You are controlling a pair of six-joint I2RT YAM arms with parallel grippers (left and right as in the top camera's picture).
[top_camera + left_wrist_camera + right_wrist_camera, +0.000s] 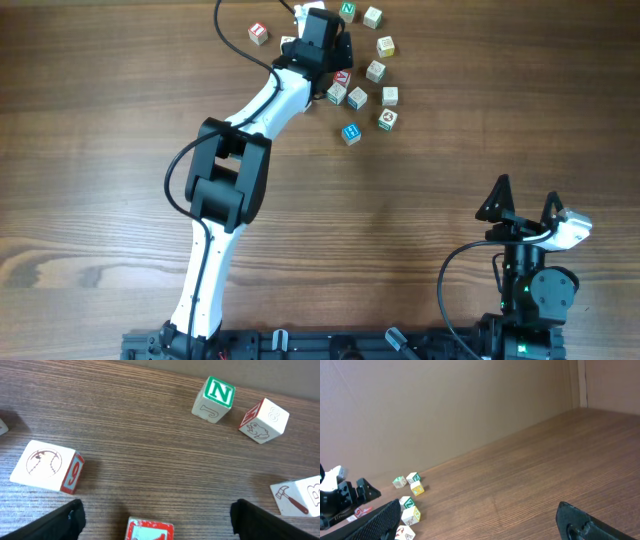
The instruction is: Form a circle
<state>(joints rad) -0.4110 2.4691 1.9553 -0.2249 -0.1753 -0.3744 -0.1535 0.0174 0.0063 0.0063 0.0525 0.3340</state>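
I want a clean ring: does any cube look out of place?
Yes. The red-faced cube lies alone on the left, apart from the curved row of cubes; a pale cube sits inside that curve, off the line.

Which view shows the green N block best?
Left wrist: green N block sits close, letter legible. Overhead shows it tiny at the top edge. Right wrist shows only distant blocks; can't pick it out.

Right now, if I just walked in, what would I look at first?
Probably the long left arm, stretched across the table to the far side. There, little letter blocks lie in a rough curve, not a closed ring, one with a green N on top. The right arm sits at the near right corner.
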